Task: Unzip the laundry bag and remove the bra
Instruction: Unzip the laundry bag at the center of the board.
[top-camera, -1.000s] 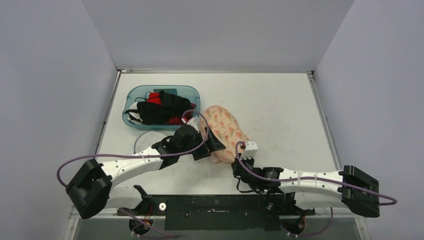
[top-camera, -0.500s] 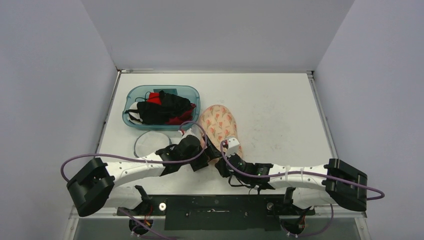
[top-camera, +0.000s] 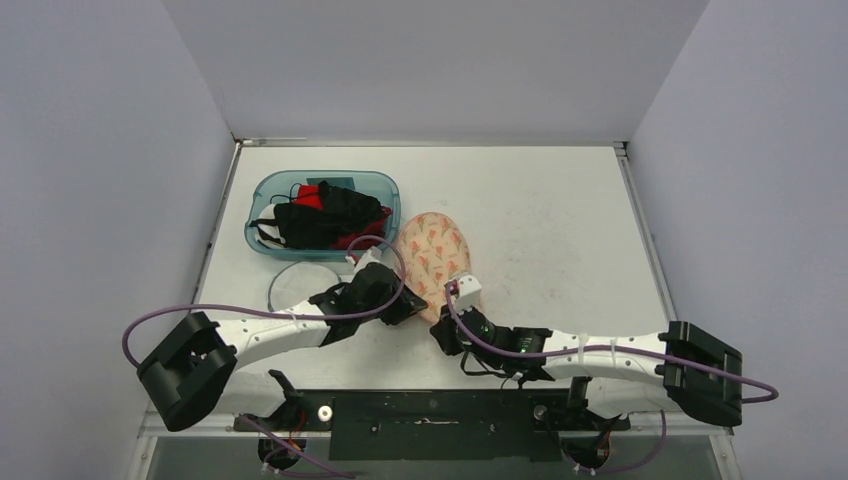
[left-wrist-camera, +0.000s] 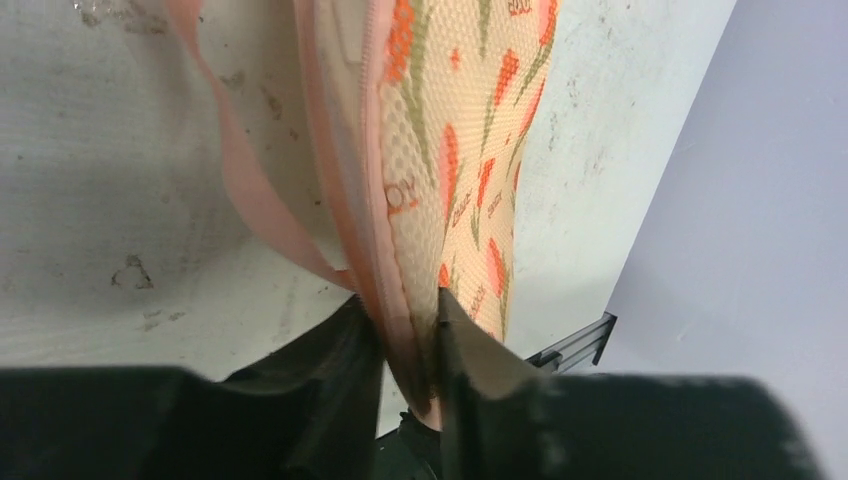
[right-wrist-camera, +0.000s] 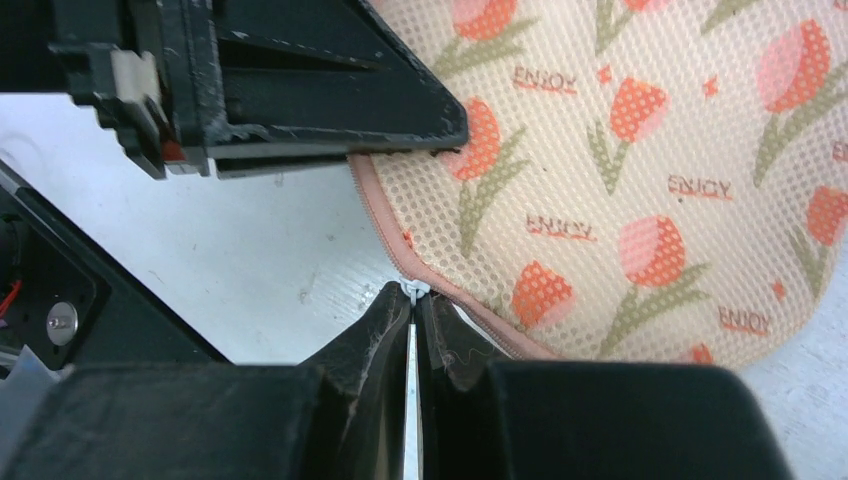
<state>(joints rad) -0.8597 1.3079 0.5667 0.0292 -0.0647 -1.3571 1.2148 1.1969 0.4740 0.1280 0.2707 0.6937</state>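
Right fingers (right-wrist-camera: 405, 312) pinched shut on zipper pull (right-wrist-camera: 413, 289) at the near edge of laundry bag (top-camera: 436, 252). Left fingers (left-wrist-camera: 440, 325) clamped on the bag's pink seam. Bag lies on surface (top-camera: 560, 220), just beside blue bin (top-camera: 258, 200). No open gap seen, bra not visible. Judgement: unzipping barely begun, removal outstanding.

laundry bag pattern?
Laundry bag: cream mesh, orange-pink tulips, "ENJOY" print; clearest in right wrist view.

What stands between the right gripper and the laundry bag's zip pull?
Nothing visible. The right gripper has its jaws closed on the zip pull at the pink edge of the laundry bag; the left gripper pinches that edge nearby.
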